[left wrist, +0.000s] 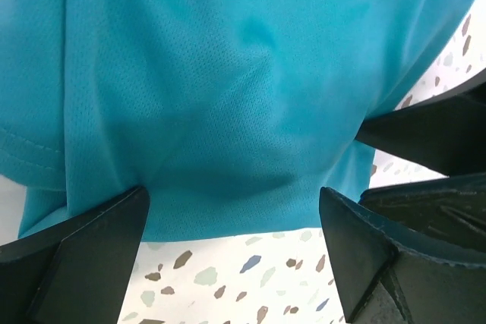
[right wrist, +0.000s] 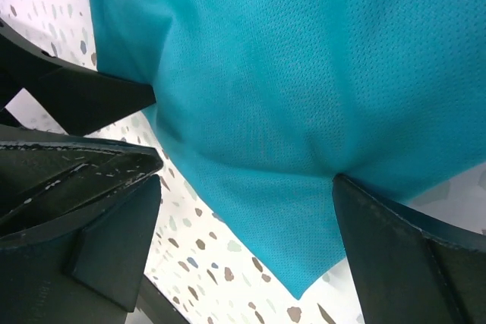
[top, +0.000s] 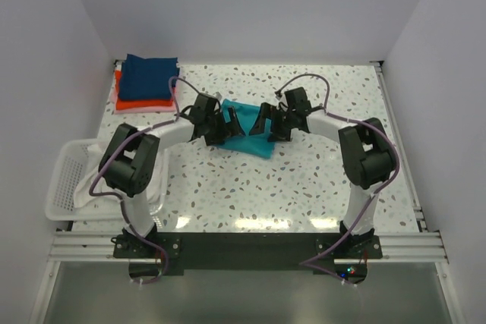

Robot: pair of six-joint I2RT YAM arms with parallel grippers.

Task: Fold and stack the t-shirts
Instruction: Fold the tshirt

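Note:
A teal t-shirt [top: 249, 142] lies partly folded on the speckled table in the middle. It fills the left wrist view [left wrist: 228, 89] and the right wrist view [right wrist: 304, 73]. My left gripper [top: 228, 128] is open at its left edge, fingers [left wrist: 83, 263] spread on either side of the hem. My right gripper [top: 267, 127] is open at its right side, fingers [right wrist: 402, 256] astride a corner of the cloth. Neither grips the cloth. A folded stack stands at the back left: navy shirt [top: 152, 73] on top, orange-red shirt [top: 140, 102] under it, pink shirt [top: 117, 90] at the bottom.
A white slatted basket [top: 64, 180] with white cloth in it sits at the left table edge beside the left arm. The two grippers are close together over the teal shirt; the right gripper's finger [left wrist: 433, 130] shows in the left wrist view. Walls enclose the table.

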